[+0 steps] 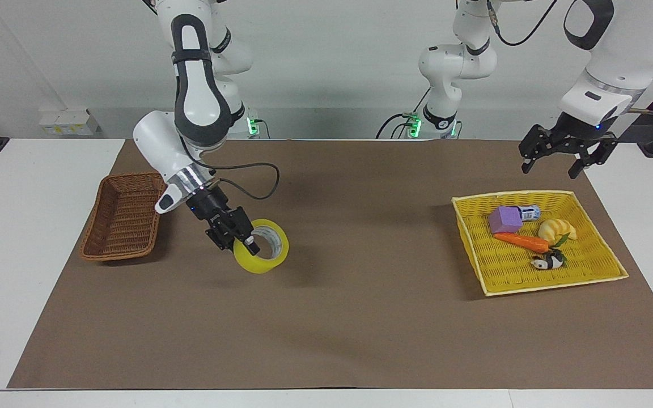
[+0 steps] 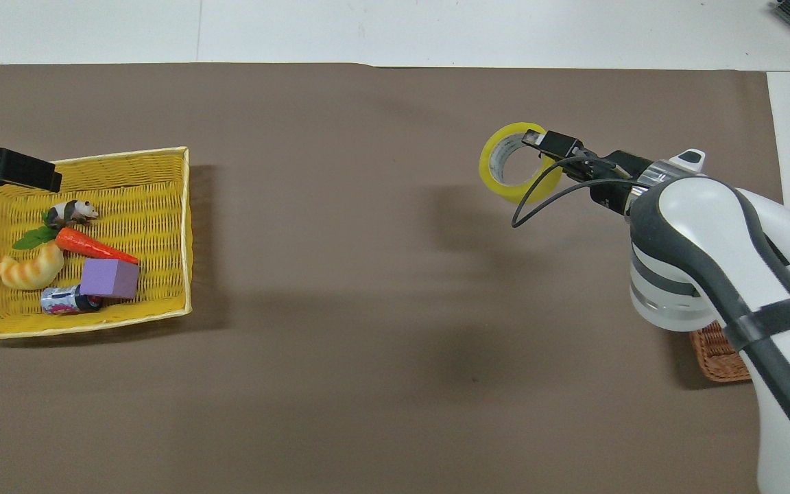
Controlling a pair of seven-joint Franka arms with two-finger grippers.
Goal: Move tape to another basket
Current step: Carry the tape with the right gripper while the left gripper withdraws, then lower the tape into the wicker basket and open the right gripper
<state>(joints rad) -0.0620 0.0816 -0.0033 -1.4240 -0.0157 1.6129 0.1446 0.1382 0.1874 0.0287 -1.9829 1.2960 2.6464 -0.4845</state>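
In the facing view, the brown wicker basket (image 1: 124, 217) sits on the brown mat (image 1: 349, 317) at the right arm's end of the table (image 1: 20, 255). Just beside it, toward the middle of the table, the right gripper (image 1: 245, 242) hangs over the mat with its jaws clamped on the wall of the tape (image 1: 262, 249), one finger inside the ring and one outside. The tape is held clear of the mat, its open core tilted toward the camera, and it is not yet over the wicker basket.

The middle of the mat carries no objects. At the left arm's end lies the flat yellow basket (image 1: 474, 266). It holds a purple block (image 1: 505, 219), a small can (image 1: 530, 213), a croissant toy (image 1: 557, 229), a carrot (image 1: 522, 242) and a panda figure (image 1: 548, 262).

The left gripper (image 1: 563, 163) hangs high over the yellow basket, by its side away from the robots, jaws apart and holding nothing. The left arm waits there.
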